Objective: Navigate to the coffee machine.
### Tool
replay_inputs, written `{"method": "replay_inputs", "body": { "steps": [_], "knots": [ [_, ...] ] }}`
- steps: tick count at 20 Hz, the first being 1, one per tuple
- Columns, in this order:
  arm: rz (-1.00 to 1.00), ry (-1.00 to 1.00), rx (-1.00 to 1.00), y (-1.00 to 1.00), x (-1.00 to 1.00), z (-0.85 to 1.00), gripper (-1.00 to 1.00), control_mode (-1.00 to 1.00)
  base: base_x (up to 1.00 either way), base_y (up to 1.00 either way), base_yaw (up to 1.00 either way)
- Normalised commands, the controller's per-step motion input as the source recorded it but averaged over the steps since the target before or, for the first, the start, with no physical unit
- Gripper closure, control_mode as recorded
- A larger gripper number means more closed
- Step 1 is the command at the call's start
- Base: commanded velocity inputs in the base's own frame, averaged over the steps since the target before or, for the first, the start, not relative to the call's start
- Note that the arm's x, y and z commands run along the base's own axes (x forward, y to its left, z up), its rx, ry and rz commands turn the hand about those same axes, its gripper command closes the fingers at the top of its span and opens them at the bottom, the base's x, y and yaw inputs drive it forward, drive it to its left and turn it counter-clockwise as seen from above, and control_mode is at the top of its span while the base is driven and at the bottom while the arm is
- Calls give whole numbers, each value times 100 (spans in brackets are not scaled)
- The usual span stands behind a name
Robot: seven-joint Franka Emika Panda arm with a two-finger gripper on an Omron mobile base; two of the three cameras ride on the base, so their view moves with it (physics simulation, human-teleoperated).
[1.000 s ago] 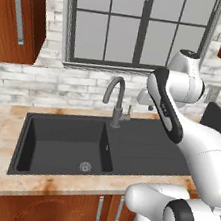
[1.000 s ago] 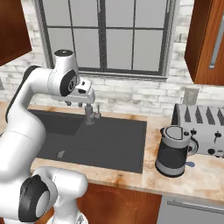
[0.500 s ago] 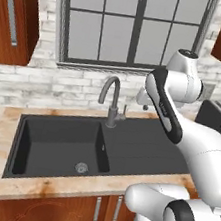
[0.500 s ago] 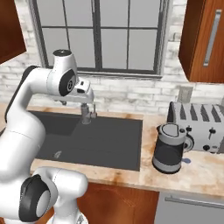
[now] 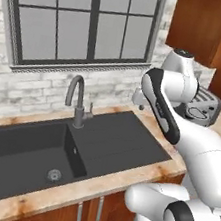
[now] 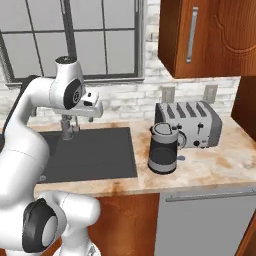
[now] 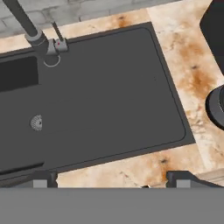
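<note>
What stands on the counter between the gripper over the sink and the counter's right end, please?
A dark kettle stands just right of the sink on the counter, with a toaster behind it against the wall. The gripper hangs above the sink, fingers apart.

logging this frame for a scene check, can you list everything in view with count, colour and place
sink: 1, black, set in the counter below the window
faucet: 1, dark grey, behind the sink
counter: 1, beige marbled, along the brick wall
kettle: 1, dark with grey lid, on the counter right of the sink
toaster: 1, grey, slotted, behind the kettle
window: 1, dark frame, above the sink
upper cabinet: 1, brown wood, above the toaster
outlets: 2, pale, on the wall
gripper: 1, dark tips, over the sink, open
</note>
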Motion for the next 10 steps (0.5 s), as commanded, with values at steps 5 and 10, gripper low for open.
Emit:
{"method": "replay_inputs", "body": {
  "steps": [5,10],
  "knots": [
    [0,0,0,0,0,0,-100,100,-8,-4,-53],
    [0,0,0,0,0,0,-100,100,-1,-12,-57]
  ]
}}
